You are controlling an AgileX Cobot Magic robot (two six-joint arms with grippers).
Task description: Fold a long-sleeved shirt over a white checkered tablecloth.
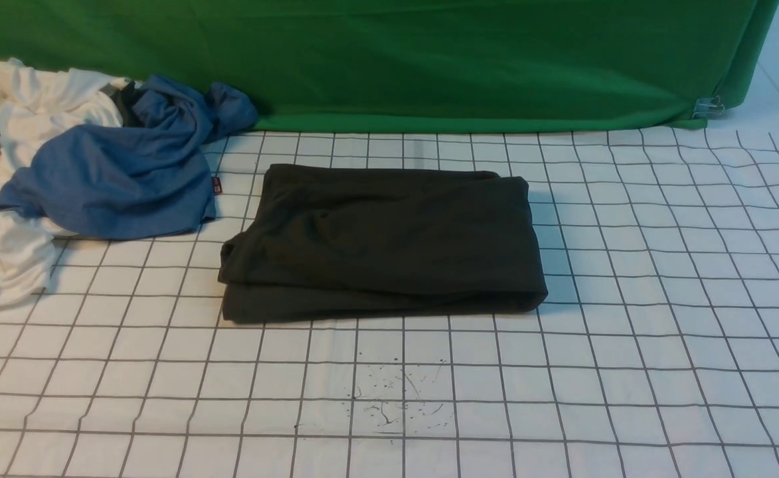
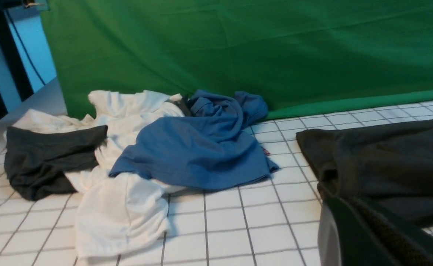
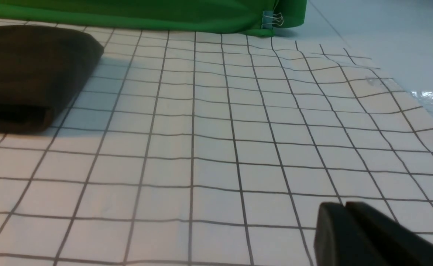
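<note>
Nearest the robot, the white checkered tablecloth covers the tabletop, its thin dark lines forming squares. A small patch of dark ink specks marks the cloth at the near middle. Toward the right the cloth is rippled, and in the right wrist view its far right edge ends on a bare, pale, glossy tabletop.

The left fingers show only as dark shapes at the edge of the left wrist view; they are pressed fully together and grip nothing that can be seen. The right fingers appear low in the right wrist view, above bare cloth, with only a thin slit between them and nothing held.

In the middle of the cloth lies the long-sleeved shirt, folded into a dark, layered rectangle with its stacked edges facing the robot.

Farther back on the left is a loose heap of clothes: a blue garment draped over a white garment, with a dark piece beside them.

Behind everything hangs a green backdrop cloth, fastened at its right corner by a metal clip. No containers are in view.
</note>
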